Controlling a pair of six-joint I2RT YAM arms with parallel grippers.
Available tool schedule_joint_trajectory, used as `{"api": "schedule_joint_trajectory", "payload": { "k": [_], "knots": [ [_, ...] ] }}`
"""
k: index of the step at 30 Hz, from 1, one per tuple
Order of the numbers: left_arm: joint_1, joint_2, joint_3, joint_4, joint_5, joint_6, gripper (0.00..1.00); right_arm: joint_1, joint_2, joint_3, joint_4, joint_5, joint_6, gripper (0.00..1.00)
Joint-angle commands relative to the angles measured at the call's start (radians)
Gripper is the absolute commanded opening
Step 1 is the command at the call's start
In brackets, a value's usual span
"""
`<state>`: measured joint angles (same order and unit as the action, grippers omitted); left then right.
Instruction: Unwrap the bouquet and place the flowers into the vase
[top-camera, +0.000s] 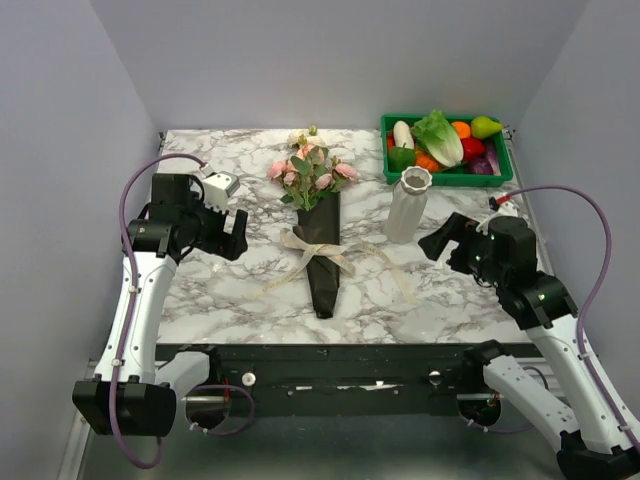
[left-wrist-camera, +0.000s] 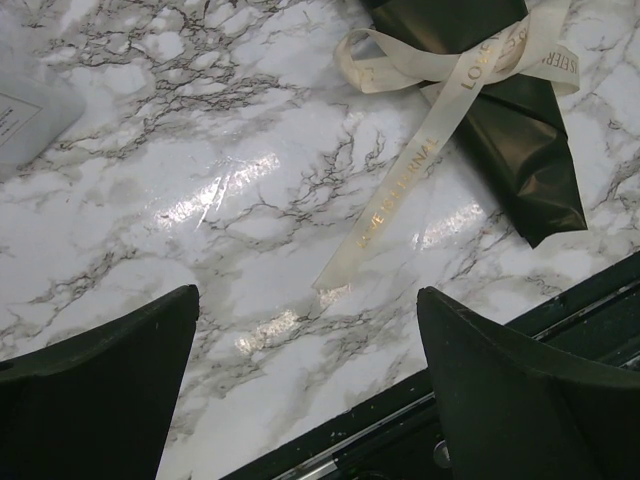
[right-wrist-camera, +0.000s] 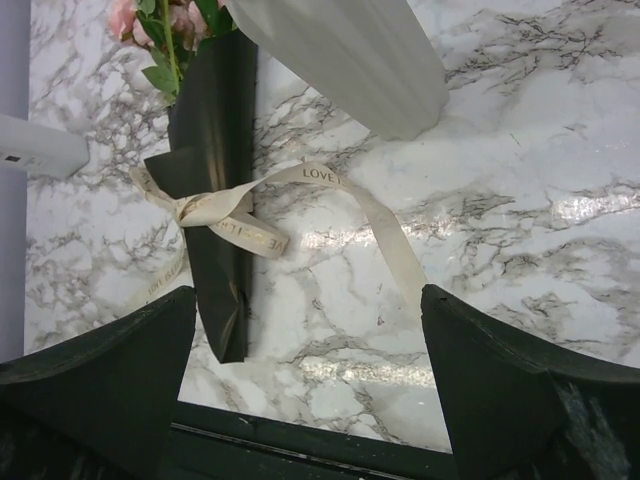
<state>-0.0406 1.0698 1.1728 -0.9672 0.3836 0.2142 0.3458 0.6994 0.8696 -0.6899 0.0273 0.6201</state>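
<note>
Bouquet (right-wrist-camera: 215, 130) and vase (right-wrist-camera: 350, 55) on marble table (right-wrist-camera: 520, 150)
Cream ribbon (right-wrist-camera: 225, 215) tied in a bow round the dark wrap; vase base just beside it

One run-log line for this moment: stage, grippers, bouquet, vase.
stage: not started | left gripper: open, empty | right gripper: open, empty | bouquet: wrapped, ribbon tied, lying flat | vase: upright, empty

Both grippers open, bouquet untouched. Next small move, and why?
Probably lower the left gripper onto the loose cream ribbon tail and pinch it: the dark paper-wrapped rose bouquet is still tied, and that tail lies just ahead of its open fingers.
</note>
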Motion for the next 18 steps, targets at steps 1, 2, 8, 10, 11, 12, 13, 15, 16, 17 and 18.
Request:
{"api": "schedule_joint_trajectory", "payload": {
  "k": [1, 2, 8, 10, 11, 12, 13, 15, 16, 17, 18],
  "knots": [
    [-0.007, -0.018, -0.01, 0.002, 0.047, 0.024, 0.99, 0.002, -0.012, -0.021, 0.007, 0.002, -0.013, 1.0],
    [-0.008, -0.016, -0.01, -0.002, 0.054, 0.027, 0.99, 0.004, -0.012, -0.026, 0.007, 0.005, -0.013, 1.0],
    [-0.013, -0.018, -0.01, -0.004, 0.055, 0.033, 0.99, 0.004, 0.0, -0.038, 0.006, 0.019, -0.011, 1.0],
    [-0.013, -0.019, -0.009, -0.007, 0.055, 0.036, 0.99, 0.004, 0.008, -0.04, 0.006, 0.017, -0.01, 1.0],
    [-0.013, -0.019, -0.009, -0.007, 0.054, 0.037, 0.99, 0.004, 0.008, -0.038, 0.004, 0.016, -0.007, 1.0],
    [-0.015, -0.019, -0.007, -0.008, 0.052, 0.04, 0.99, 0.004, 0.009, -0.04, 0.006, 0.016, -0.005, 1.0],
    [-0.015, -0.019, -0.006, -0.008, 0.052, 0.042, 0.99, 0.004, 0.009, -0.04, 0.006, 0.016, -0.005, 1.0],
    [-0.015, -0.021, -0.002, -0.013, 0.057, 0.045, 0.99, 0.002, 0.009, -0.043, 0.009, 0.016, -0.005, 1.0],
    [-0.015, -0.021, -0.002, -0.016, 0.058, 0.048, 0.99, 0.004, 0.011, -0.046, 0.013, 0.013, -0.005, 1.0],
    [-0.015, -0.024, -0.005, -0.019, 0.063, 0.048, 0.99, 0.004, 0.014, -0.05, 0.015, 0.01, -0.006, 1.0],
    [-0.015, -0.022, -0.009, -0.021, 0.069, 0.054, 0.99, 0.004, 0.017, -0.06, 0.027, 0.007, -0.008, 1.0]
  ]
}}
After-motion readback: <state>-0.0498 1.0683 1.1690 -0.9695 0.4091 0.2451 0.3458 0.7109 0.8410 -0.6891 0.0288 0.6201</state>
